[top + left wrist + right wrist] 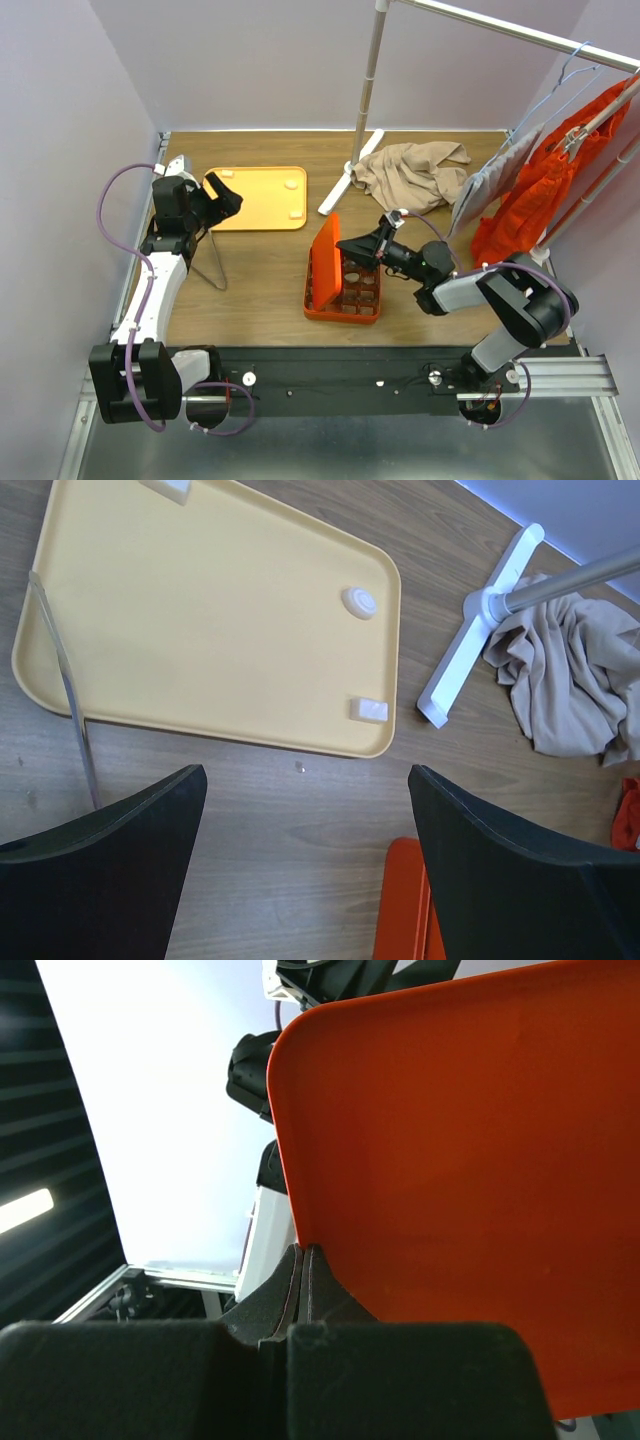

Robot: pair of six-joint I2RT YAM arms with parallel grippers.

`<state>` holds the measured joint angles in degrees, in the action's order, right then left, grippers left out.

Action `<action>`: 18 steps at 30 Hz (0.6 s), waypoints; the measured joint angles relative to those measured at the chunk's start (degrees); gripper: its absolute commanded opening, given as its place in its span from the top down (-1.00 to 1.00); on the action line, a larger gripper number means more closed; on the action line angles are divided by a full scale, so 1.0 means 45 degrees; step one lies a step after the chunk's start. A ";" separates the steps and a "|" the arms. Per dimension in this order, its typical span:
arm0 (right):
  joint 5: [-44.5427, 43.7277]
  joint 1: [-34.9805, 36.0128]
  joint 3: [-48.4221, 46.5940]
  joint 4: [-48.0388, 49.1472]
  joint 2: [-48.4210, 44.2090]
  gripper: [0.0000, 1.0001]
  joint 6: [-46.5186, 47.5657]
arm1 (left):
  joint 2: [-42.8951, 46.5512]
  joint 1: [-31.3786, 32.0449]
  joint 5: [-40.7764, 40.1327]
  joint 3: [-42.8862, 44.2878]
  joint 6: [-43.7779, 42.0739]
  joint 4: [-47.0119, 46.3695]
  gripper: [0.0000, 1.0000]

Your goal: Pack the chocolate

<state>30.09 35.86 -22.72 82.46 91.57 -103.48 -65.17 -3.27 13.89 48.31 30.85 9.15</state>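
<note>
Three cream-white pieces of chocolate [360, 601] lie on the flat yellow-orange tray [255, 205], one round, one a small block [368, 709], one at the far edge [165, 488]. My left gripper [307, 772] hangs open above the wood just off the tray's near edge, nothing between its fingers. The orange gridded box [345, 295] stands mid-table with its lid [325, 262] upright; brown lumps [353, 279] sit in several cells. My right gripper [347, 245] is shut, its fingertips [305, 1260] against the lid's [460, 1180] edge.
A thin bent metal wire [207, 262] stands beside the tray's left end. The clothes rack's white foot [348, 175] and pole rise behind the box, with a beige cloth [415, 172] heaped next to it. Grey and orange garments [525, 205] hang at the right.
</note>
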 measured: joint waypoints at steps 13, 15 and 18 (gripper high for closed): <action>-0.0068 -0.0559 0.1195 0.0588 -0.0350 -0.23 -0.0010 | -0.0481 0.0000 0.0291 0.0000 0.0000 -0.0005 -0.84; -0.0034 -0.0675 0.1511 0.0471 -0.0374 -0.53 0.0112 | -0.0529 0.0005 0.0301 0.0000 -0.0005 -0.0005 -0.84; 0.0107 -0.0899 0.2200 -0.0219 -0.0418 -0.76 0.0350 | -0.0622 0.0005 0.0306 0.0000 -0.0015 -0.0005 -0.84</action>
<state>30.57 31.81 -12.82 81.47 89.69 -101.91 -67.96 -3.25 15.27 48.31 30.79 9.13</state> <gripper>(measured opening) 0.742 0.918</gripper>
